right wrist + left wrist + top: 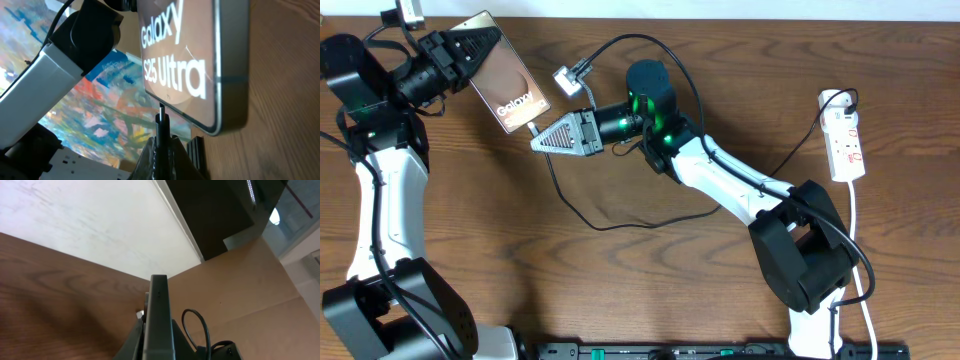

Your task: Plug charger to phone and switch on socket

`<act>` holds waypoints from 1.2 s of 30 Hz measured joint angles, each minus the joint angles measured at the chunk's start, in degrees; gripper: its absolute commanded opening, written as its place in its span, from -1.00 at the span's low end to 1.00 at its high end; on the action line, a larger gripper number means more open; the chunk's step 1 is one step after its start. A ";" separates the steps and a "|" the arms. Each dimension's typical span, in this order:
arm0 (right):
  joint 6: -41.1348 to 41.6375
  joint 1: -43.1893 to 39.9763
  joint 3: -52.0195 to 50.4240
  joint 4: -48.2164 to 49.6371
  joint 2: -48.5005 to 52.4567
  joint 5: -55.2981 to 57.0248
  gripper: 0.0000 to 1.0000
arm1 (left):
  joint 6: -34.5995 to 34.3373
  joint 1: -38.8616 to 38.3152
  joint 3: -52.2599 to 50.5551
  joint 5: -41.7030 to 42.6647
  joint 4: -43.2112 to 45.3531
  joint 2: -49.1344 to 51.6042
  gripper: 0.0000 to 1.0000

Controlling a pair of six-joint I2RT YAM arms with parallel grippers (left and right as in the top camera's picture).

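Dark wood tabletop (650, 290) with a pale wall behind it sets the scene for two robot arms meeting over a phone (510, 75). At the far left corner, the left gripper (485, 42) is clamped on the upper end of the bronze-brown handset. The left wrist view shows the phone edge-on, pinched between the fingers. Its lower end is clear of the wood.

From the middle of the tabletop, the right gripper (538, 140) is closed tight on the small plug tip of the charger (161, 120). It holds the tip against the bottom edge of the phone, just under the white "Galaxy S25 Ultra" lettering. Whether the tip is fully seated in the port is not clear. The thin black cable trails back beneath the right arm in a loose loop and runs off to the right.

Well apart from both grippers, the white socket (846, 140) with red markings lies near the right edge, untouched. Its white cord (857, 230) runs toward the near side. The switch's position is too small to make out.
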 measured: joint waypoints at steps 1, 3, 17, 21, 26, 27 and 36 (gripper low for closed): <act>-0.04 0.00 0.00 0.13 0.00 -0.24 -0.98 | 0.00 0.00 0.00 0.00 -0.02 0.00 -0.85; -0.26 -0.02 0.00 0.17 0.00 -0.63 -0.98 | 0.00 0.00 0.00 0.02 0.00 0.00 -0.85; -1.36 -0.76 0.00 0.94 0.00 -3.19 -0.98 | 0.00 0.83 0.00 0.44 -0.02 0.00 -0.85; -1.40 -0.76 0.00 0.94 0.00 -3.19 -0.98 | -0.22 0.81 0.00 0.44 -0.02 0.00 -0.85; -1.53 -0.76 0.00 0.94 0.00 -3.19 -0.98 | -0.42 0.81 0.00 0.46 -0.02 0.00 -0.85; -1.53 -0.76 0.00 0.94 0.00 -3.19 -0.98 | -0.44 0.81 0.00 0.50 -0.02 0.00 -0.85; -1.53 -0.76 0.00 0.94 0.00 -3.19 -0.98 | -0.48 0.81 0.00 1.70 0.00 0.00 -0.85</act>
